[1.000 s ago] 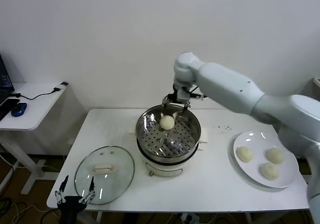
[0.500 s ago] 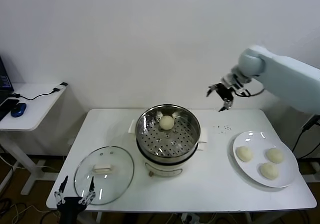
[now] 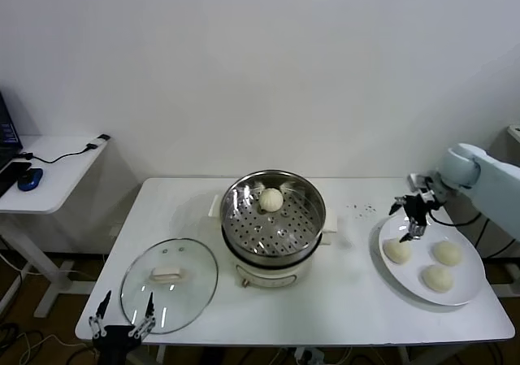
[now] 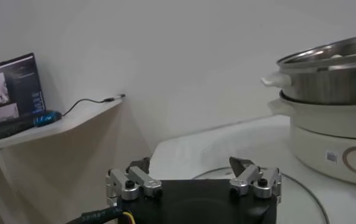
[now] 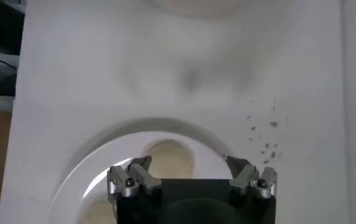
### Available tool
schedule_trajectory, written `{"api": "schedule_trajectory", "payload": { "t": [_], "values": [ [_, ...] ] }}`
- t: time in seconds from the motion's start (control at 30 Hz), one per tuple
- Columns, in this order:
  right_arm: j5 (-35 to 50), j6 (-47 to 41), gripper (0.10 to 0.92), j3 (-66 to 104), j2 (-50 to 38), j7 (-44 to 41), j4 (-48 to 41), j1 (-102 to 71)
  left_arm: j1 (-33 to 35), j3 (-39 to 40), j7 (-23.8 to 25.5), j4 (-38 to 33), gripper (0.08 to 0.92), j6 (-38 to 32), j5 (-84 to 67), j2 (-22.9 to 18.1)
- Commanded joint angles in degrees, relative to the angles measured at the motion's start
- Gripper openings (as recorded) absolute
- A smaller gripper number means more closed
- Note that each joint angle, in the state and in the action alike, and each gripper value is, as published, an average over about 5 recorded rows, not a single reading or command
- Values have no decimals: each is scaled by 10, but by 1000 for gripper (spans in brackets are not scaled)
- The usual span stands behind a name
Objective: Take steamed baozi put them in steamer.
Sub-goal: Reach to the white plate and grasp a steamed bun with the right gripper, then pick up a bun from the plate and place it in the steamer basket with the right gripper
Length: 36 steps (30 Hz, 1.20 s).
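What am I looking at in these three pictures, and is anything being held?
A two-armed robot is moving buns. One picture looks down from its head; the other two come from cameras on each wrist. On the white table stands a steamer with one baozi inside, its glass lid beside it. A white plate holds three more baozi. The right end effector hangs open over the plate, holding nothing. The left end effector waits open and empty at the table's near edge.

Head camera looks down over the table (image 3: pixel 341 300); wrist cameras sit close (both seemingly sharing its tabletop).
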Motion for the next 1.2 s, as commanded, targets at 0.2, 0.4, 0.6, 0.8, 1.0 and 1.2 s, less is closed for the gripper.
{"api": "schedule_trajectory", "payload": {
  "t": [0.2,0.4,0.6,0.8,1.0,1.2],
  "values": [
    [-93,15,823,88,47,-7,-76,-92,2,-4,-1,5,823,-2,1,-1],
    [-98,15,823,89,63,-6,-88,-95,1,-4,-1,8,823,-2,1,-2],
    [-101,16,815,92,75,-4,-101,-95,0,-4,-1,10,823,-2,2,-2],
    [-98,17,694,90,76,-7,-101,-92,-1,-4,-1,10,823,-2,5,-3],
    [-85,18,627,90,73,-8,-98,-91,0,-3,-1,10,823,-3,8,-3],
    [-54,15,595,80,59,-14,-87,-77,1,-2,-2,9,823,-3,9,-4]
  ]
}}
